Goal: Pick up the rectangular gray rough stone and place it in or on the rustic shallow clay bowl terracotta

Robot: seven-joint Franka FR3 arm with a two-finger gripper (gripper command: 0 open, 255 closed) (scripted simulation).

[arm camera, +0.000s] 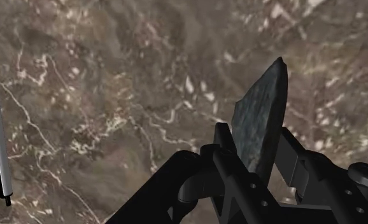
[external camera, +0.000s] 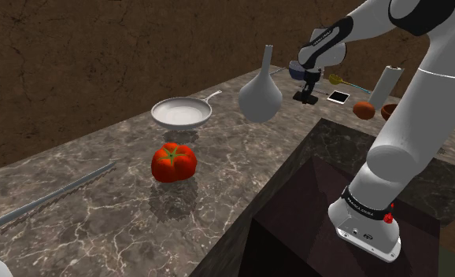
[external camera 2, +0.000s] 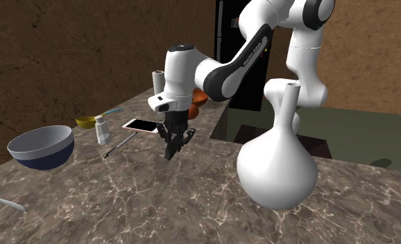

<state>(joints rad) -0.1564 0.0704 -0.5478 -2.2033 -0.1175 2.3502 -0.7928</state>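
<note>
- Dark grey rough stone [arm camera: 260, 118]: a flat slab narrowing to a pointed end, clasped edge-on between the two fingers of the black tool [arm camera: 256, 136]. Its point juts out past the fingertips, and it hangs over the marbled brown counter [arm camera: 113, 95], clear of the surface.
- Reddish-brown shallow clay bowl [external camera: 388, 111]: upright on the counter near its far end, partly hidden behind the arm, well apart from the stone.

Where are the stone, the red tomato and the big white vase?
stone [arm camera: 262, 127], wrist view, middle of its grey rough face.
tomato [external camera: 174, 165], shoulder view, its red front below the green stem.
vase [external camera 2: 277, 170], second exterior view, its round belly.
</note>
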